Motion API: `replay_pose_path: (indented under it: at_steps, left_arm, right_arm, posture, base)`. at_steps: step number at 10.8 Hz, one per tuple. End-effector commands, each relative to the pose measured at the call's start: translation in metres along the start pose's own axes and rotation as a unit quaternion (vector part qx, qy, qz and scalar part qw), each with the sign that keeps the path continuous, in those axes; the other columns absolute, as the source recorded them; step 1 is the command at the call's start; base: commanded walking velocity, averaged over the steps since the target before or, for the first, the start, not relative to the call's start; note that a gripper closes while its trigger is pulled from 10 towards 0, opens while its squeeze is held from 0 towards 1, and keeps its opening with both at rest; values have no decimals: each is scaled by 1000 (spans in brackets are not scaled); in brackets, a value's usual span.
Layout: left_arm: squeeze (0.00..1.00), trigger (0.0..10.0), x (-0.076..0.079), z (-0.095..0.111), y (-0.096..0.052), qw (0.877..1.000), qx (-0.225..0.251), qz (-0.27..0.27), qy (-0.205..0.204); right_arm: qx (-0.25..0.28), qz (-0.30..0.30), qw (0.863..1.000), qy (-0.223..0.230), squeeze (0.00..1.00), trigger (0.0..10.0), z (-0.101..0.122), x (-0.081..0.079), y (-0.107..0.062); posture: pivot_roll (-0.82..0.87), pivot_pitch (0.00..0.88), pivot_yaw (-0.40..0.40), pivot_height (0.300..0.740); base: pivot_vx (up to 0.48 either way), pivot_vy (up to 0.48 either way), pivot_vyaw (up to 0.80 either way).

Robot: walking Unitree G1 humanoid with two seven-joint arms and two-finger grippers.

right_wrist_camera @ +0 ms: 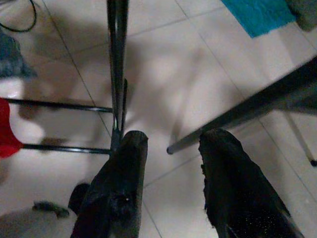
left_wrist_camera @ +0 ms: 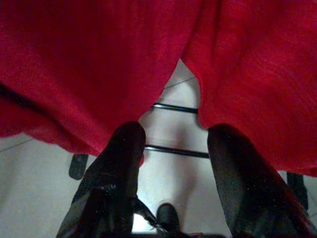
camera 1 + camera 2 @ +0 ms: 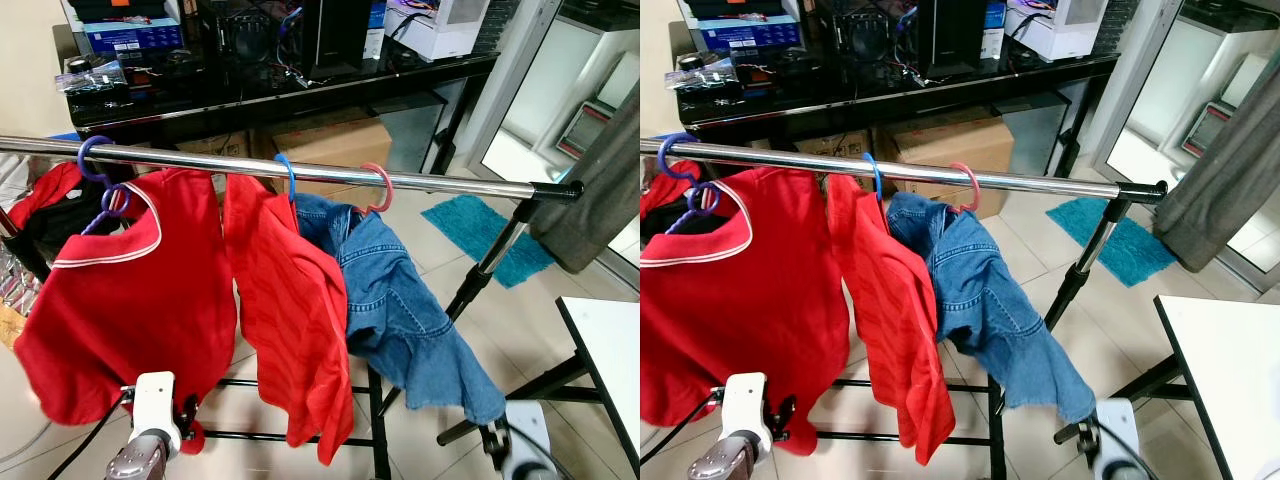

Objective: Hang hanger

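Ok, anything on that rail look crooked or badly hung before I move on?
Yes. The denim jacket on the pink hanger hangs lopsided, bunched and trailing low toward the rail's right end. The middle red garment on the blue hanger also droops unevenly.

head pair above rail (image 3: 300,172), wrists floorward

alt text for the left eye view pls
A steel clothes rail runs across the view carrying three hung garments: a red shirt on a purple hanger, a red top on a blue hanger, and a denim jacket on a pink hanger. A cluttered black desk stands behind.
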State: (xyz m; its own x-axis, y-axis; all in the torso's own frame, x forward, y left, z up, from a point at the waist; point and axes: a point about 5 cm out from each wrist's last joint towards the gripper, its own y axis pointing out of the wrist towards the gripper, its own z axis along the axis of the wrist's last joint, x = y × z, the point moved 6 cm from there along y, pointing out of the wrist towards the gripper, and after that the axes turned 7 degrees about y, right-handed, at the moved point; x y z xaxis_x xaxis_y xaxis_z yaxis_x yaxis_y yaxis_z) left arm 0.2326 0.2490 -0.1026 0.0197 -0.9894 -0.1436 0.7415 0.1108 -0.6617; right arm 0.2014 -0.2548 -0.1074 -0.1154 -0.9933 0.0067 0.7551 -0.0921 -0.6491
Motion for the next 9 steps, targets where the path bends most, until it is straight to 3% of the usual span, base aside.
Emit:
replay_pose_path:
  at_steps: [1, 3, 5, 9]
  left_arm:
    - [0, 10000, 1, -3, 0, 1000, -13, -1, 10]
    - [0, 10000, -1, -16, -3, 999, -37, 7, 5]
    - [0, 10000, -4, -25, -6, 999, -49, 7, -2]
    - [0, 10000, 6, -30, -8, 998, -51, -21, -19]
  right_arm:
    - [2, -5, 1000, 7, 0, 10000, 1, 2, 0]
    - [-16, -21, 1000, 4, 0, 10000, -7, 9, -2]
    - [-2, -10, 1000, -4, 0, 10000, -2, 6, -1]
    - [6, -2, 1000, 3, 0, 10000, -1, -1, -1]
  posture:
    - [-28, 0, -63, 740]
    - [-26, 0, -65, 740]
    - [-33, 0, -66, 740]
    - [-35, 0, -61, 740]
  base:
    - [0, 0, 0]
    - [0, 0, 0]
    - [0, 0, 0]
    - [0, 0, 0]
